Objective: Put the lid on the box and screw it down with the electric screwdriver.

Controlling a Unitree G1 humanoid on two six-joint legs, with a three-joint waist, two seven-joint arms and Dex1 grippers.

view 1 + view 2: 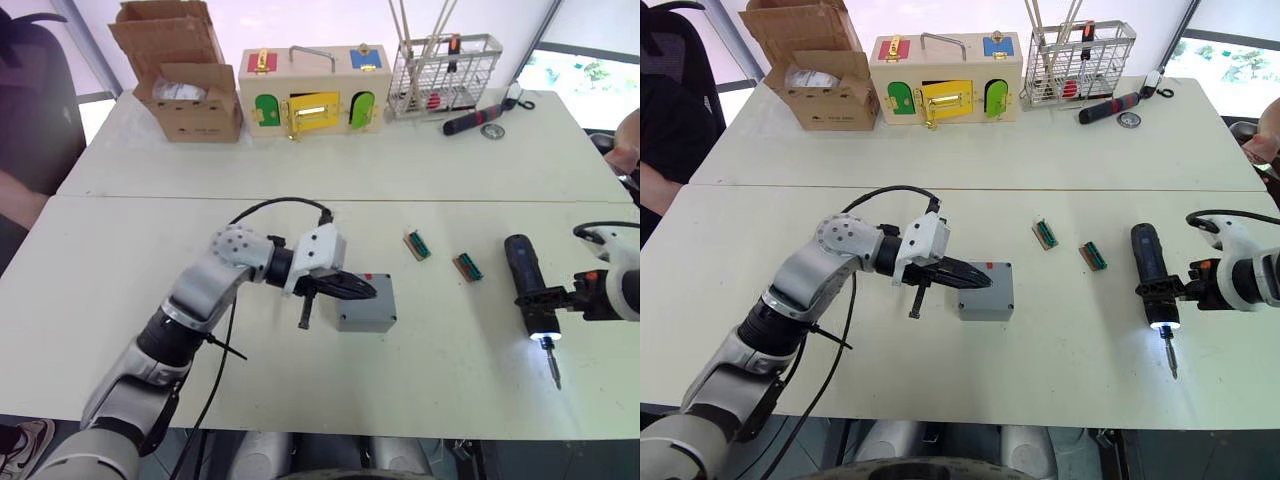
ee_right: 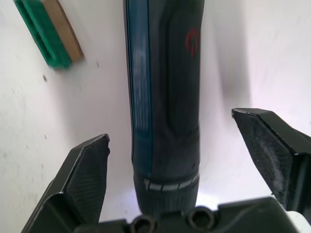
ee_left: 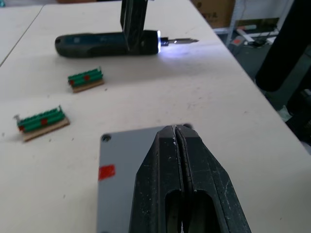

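Observation:
The grey box [image 1: 366,305] stands mid-table, a small red mark at its back edge. A flat grey lid [image 3: 126,160] with a corner screw hole covers its top. My left gripper [image 1: 370,291] is shut, with nothing between its fingers. Its tips hover just over the lid. The electric screwdriver [image 1: 528,275] lies on the table to the right, its light on and its bit [image 1: 552,365] pointing at the front edge. My right gripper [image 2: 170,127] is open. Its fingers [image 2: 90,165] straddle the screwdriver's body without touching it.
Two green terminal blocks [image 1: 417,244] [image 1: 467,266] lie between box and screwdriver. Along the back stand a cardboard box [image 1: 190,95], a wooden box with coloured doors [image 1: 308,92], a wire rack [image 1: 445,70] and a black-and-red tool [image 1: 470,120]. A person's hand [image 1: 630,140] shows at the right edge.

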